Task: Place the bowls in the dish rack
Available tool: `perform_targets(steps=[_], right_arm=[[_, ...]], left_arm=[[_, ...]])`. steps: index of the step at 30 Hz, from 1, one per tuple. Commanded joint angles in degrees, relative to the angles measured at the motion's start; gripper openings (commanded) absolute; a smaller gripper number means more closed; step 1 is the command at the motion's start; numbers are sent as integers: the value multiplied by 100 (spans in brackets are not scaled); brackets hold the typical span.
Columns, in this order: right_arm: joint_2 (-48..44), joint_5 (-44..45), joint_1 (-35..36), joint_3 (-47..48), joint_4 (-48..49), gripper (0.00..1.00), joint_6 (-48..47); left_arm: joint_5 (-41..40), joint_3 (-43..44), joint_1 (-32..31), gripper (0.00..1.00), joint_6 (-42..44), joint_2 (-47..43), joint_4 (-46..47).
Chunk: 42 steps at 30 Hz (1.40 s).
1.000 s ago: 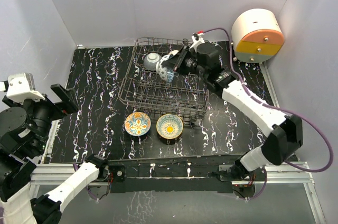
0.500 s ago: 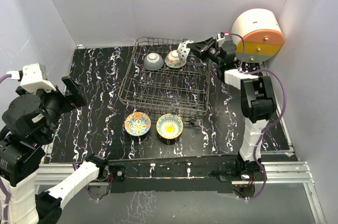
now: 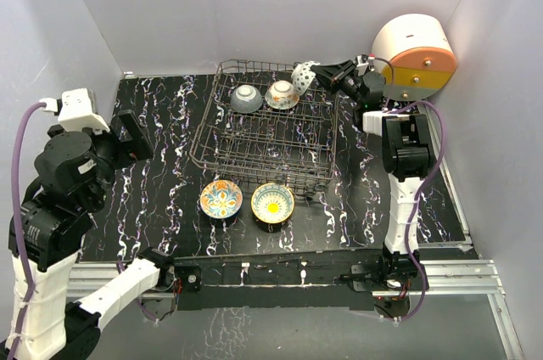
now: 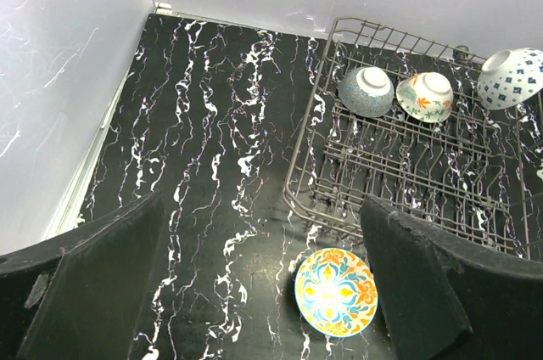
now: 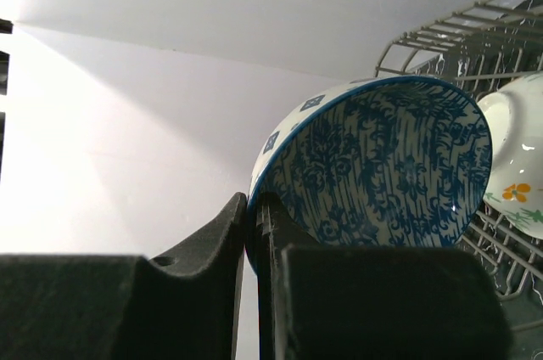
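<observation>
The dark wire dish rack [image 3: 202,135] stands at the back middle of the table. Two bowls lie upside down in its far end: a speckled grey one [image 3: 245,98] and an orange-green floral one [image 3: 281,94]. My right gripper [image 3: 321,74] is shut on the rim of the blue bowl [image 3: 303,75], holding it tilted over the rack's far right corner; the right wrist view shows its patterned inside [image 5: 390,165]. The orange-blue floral bowl [image 3: 221,199] and the yellow sunflower bowl [image 3: 272,202] sit on the table before the rack. My left gripper [image 3: 127,137] is open and empty, high at the left.
A white, orange and yellow drum-shaped object [image 3: 413,56] stands at the back right corner. White walls close in the table on three sides. The left wrist view shows the rack's near corner [image 4: 297,199] and the orange-blue bowl [image 4: 336,291] between my open fingers.
My right arm has swung from over the rack's middle to the far right corner, carrying the blue bowl. My left arm has shifted a little right.
</observation>
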Motion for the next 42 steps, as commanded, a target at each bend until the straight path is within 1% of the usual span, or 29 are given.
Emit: perform_targets(steps=[1, 11, 23, 26, 29, 34, 38, 42], right_arm=[[-3, 25, -111, -21, 1013, 9, 379], [236, 85, -123, -99, 879, 9, 457], [100, 354, -129, -391, 573, 10, 337], [63, 537, -133, -500, 677, 10, 346], [-52, 841, -91, -517, 689, 10, 230], [-425, 1498, 126, -358, 242, 10, -266], [-744, 2283, 455, -296, -98, 10, -634], [-865, 3105, 894, 55, -601, 10, -1087]], left_arm=[[-111, -115, -23, 96, -26, 110, 311], [-45, -293, -18, 96, -21, 235, 552], [-32, -334, -18, 96, -32, 253, 572], [-26, -346, -14, 96, -16, 259, 594], [-6, -353, -19, 96, 6, 286, 618], [13, -403, -18, 96, -2, 314, 664], [31, -416, -18, 96, -30, 299, 665], [23, -419, -18, 96, -24, 279, 635]])
